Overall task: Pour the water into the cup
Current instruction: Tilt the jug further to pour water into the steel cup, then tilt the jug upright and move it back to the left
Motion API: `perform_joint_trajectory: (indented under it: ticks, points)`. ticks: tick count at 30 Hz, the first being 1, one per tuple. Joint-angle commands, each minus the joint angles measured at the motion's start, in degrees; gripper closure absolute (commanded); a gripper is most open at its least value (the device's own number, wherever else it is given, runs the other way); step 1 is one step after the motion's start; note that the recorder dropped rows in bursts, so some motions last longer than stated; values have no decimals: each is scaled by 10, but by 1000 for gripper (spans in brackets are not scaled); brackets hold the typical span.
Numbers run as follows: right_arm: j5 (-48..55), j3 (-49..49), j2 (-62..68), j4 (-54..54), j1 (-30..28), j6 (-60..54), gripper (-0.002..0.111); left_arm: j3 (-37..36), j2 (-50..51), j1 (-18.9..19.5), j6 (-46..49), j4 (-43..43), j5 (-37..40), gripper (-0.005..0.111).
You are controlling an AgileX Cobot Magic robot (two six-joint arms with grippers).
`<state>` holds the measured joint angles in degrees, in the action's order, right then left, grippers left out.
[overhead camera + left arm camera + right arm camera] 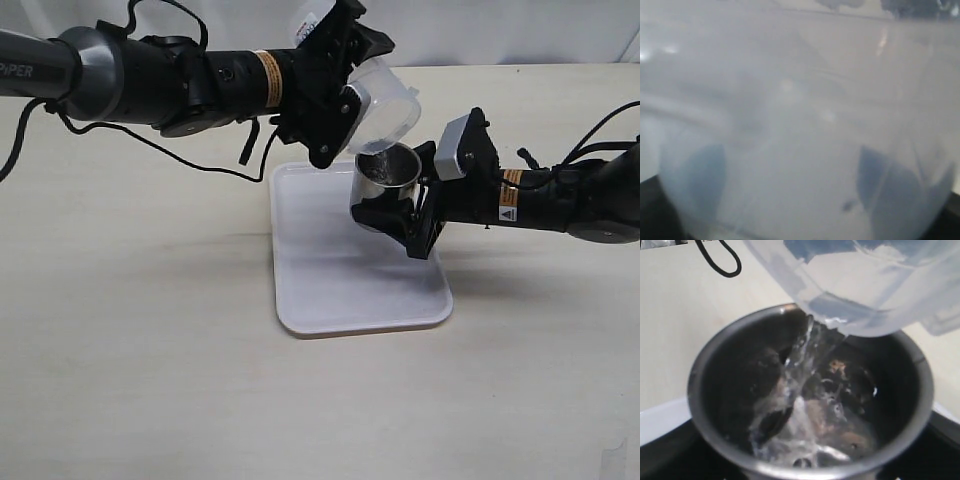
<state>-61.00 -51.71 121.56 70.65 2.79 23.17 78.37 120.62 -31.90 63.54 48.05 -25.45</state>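
Observation:
My right gripper (392, 212) is shut on the shiny steel cup (385, 178) and holds it tilted above the white tray (340, 280). My left gripper (345, 75) is shut on a translucent plastic container (385, 105), tipped with its lip over the cup's mouth. In the right wrist view a stream of clear water (802, 365) runs from the container's lip (840, 315) into the cup (715, 405) and pools at its bottom. The left wrist view is filled by the container's milky wall (800, 130); the fingers (700, 175) show only as dark shapes through it.
The tray lies on a light wooden table (130, 350). Black cables (200, 160) hang from the left arm over the table behind the tray. A cable loop (717, 260) also shows in the right wrist view.

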Motion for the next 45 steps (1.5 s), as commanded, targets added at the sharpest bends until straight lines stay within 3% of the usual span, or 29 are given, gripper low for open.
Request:
perform_joint_trajectory:
  ticks: [1, 8, 16, 27, 38, 45]
  points:
    - [-17, -3, -2, -5, 0, -4, 104, 7, -8, -8, 12, -8, -22, 107]
    - [-17, -3, -2, -5, 0, -4, 104, 7, -8, -11, 34, -8, -23, 107]
    - [-17, -3, -2, -5, 0, -4, 104, 7, -8, -11, 122, -29, -23, 107]
    - [-17, -3, -2, -5, 0, -4, 104, 7, -8, -21, 133, -34, -28, 107]
    - [-17, -3, -2, -8, 0, -4, 104, 7, -8, -21, 120, -148, -23, 107]
    - [-17, -3, -2, -8, 0, -4, 104, 7, -8, -21, 6, -269, -22, 107]
